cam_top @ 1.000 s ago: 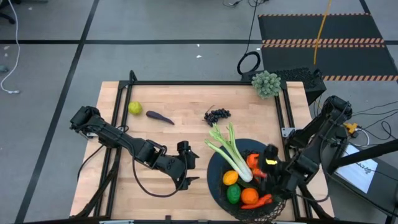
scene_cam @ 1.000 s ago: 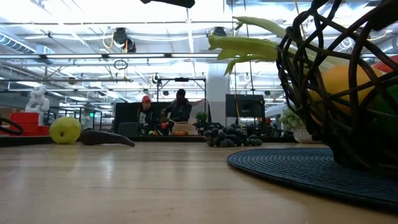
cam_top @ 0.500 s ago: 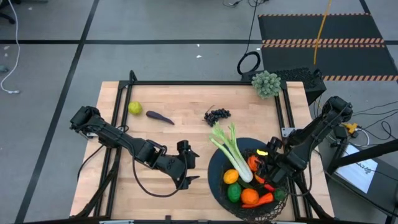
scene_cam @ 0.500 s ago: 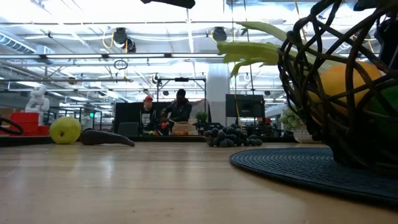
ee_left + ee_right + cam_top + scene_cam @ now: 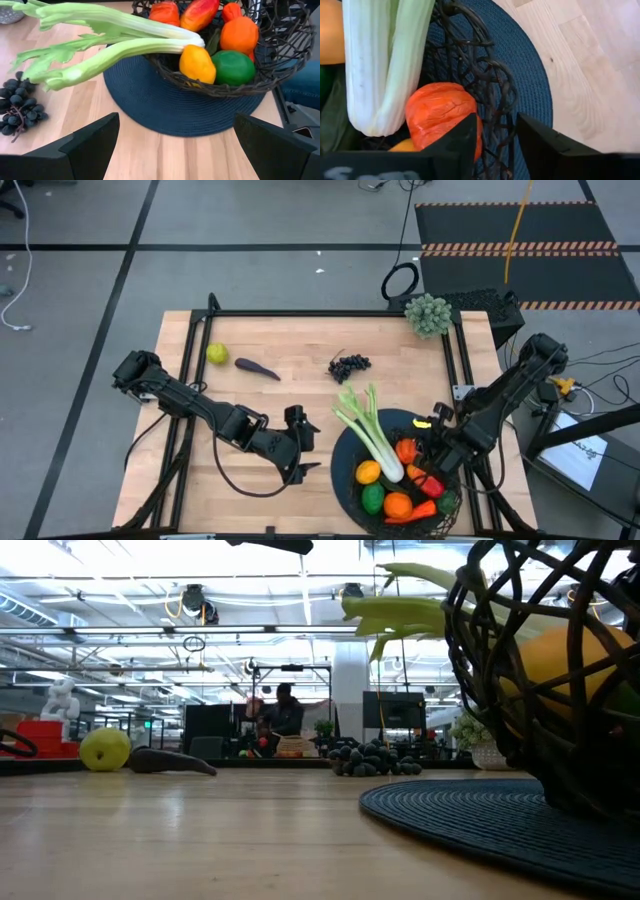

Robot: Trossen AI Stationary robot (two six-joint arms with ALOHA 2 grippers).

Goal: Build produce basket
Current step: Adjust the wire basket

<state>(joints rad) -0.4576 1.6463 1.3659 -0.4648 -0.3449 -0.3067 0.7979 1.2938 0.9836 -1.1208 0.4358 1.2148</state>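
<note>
The right pincer (image 5: 495,145) straddles the black wire basket (image 5: 345,490) rim at its 2 o'clock edge, fingers closing on the wire. The basket sits at the worktop (image 5: 250,410) 5 o'clock area, holding celery (image 5: 368,432), lemon (image 5: 368,472), lime (image 5: 373,499) and orange (image 5: 398,504). The left pincer (image 5: 305,450) rests at 9 o'clock of the basket, fingers apart, empty.
</note>
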